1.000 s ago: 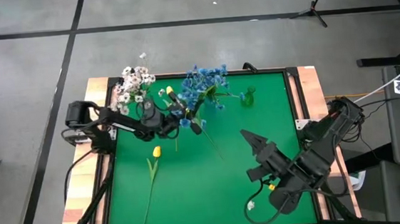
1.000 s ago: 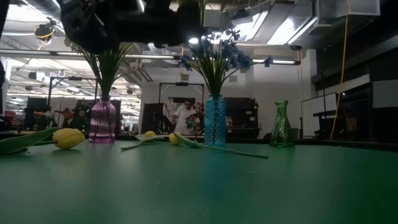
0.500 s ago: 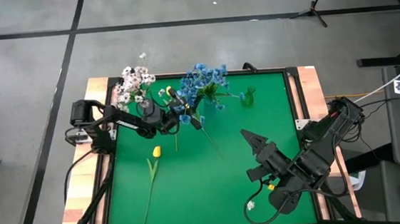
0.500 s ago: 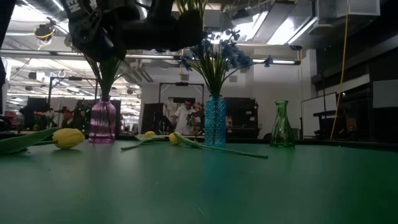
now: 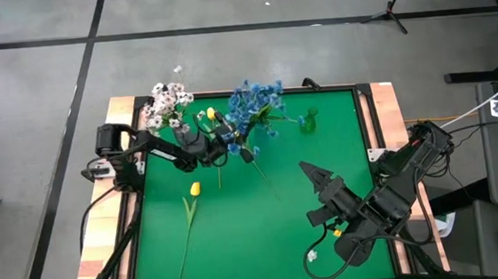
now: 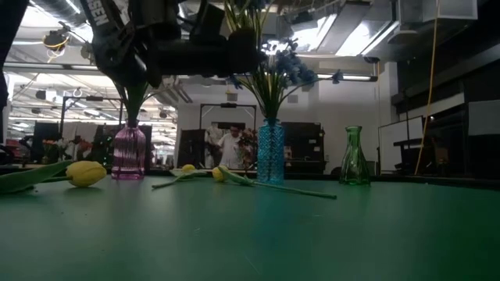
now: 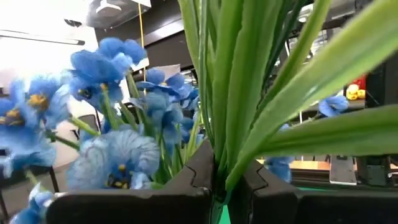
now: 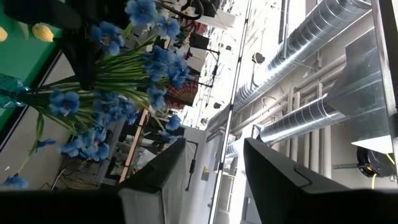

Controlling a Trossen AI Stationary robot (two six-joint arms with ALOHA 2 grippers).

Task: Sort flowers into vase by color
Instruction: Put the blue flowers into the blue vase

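Although the green table point(image 5: 263, 210) takes up the middle of what we see from above, the crowding is all along its far edge. We count three vases there: a pink vase point(image 6: 129, 153) with the white flowers point(image 5: 164, 107), a blue vase point(image 6: 269, 162) with the blue flowers point(image 5: 253, 101), and an empty green vase point(image 6: 355, 157) well apart to the right of them. In the low view the left arm's dark bulk hangs above the tops of the pink and blue vases and hides much of both bouquets.

We count three yellow tulips lying on the table: one tulip point(image 5: 194, 189) alone near the left side, its long stalk running toward the near edge, and two more point(image 6: 187, 168) down just in front of the blue vase. One of their yellow buds point(image 5: 210, 114) shows by the left gripper.

We see the left gripper point(image 5: 228, 139) up beside the blue flowers, its fingers pressed together on a bundle of green stalks point(image 7: 227, 93). Compared with a second ago, it has crept a little to the right, nearer the blue vase. The right gripper point(image 5: 312, 172) waits over the table's right half, its fingers point(image 8: 155, 171) apart and holding nothing, unmoved since then.
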